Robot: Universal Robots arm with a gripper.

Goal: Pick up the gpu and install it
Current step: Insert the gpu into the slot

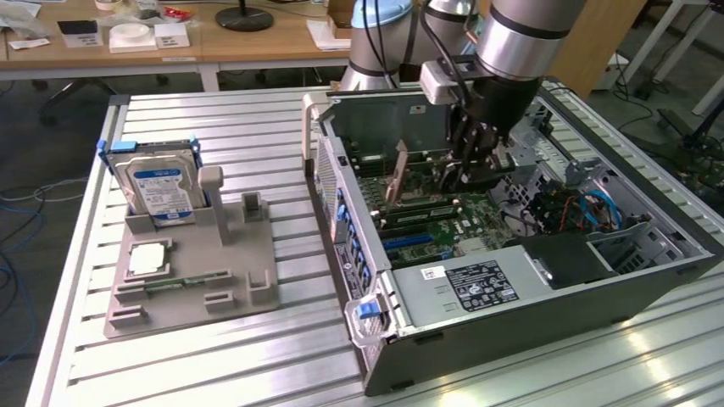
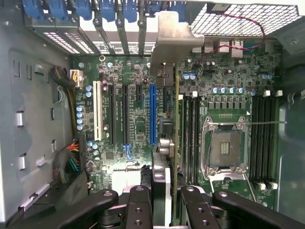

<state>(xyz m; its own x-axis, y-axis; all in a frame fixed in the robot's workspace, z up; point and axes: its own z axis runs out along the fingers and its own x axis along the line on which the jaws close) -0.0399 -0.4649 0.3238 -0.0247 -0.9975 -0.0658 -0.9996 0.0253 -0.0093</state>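
Observation:
The gpu (image 2: 177,119) is edge-on, a thin card running from between my fingers to its metal bracket (image 2: 174,38) at the case's rear slots. My gripper (image 2: 164,210) is shut on the card's near end. The card hangs low over the motherboard (image 2: 138,124), between the blue slot (image 2: 152,114) and the memory sticks (image 2: 190,133); whether it sits in a slot I cannot tell. In the exterior view my gripper (image 1: 473,174) reaches down into the open computer case (image 1: 339,195), with the gpu (image 1: 398,174) standing tilted toward the exterior view's left.
A grey fixture (image 1: 192,271) on the slatted table holds a silver hard drive (image 1: 158,182) and a small green memory stick (image 1: 169,284). Inside the case are the power supply (image 1: 476,284), the CPU socket (image 2: 224,145) and cable bundles (image 2: 71,162). The case walls stand close around my gripper.

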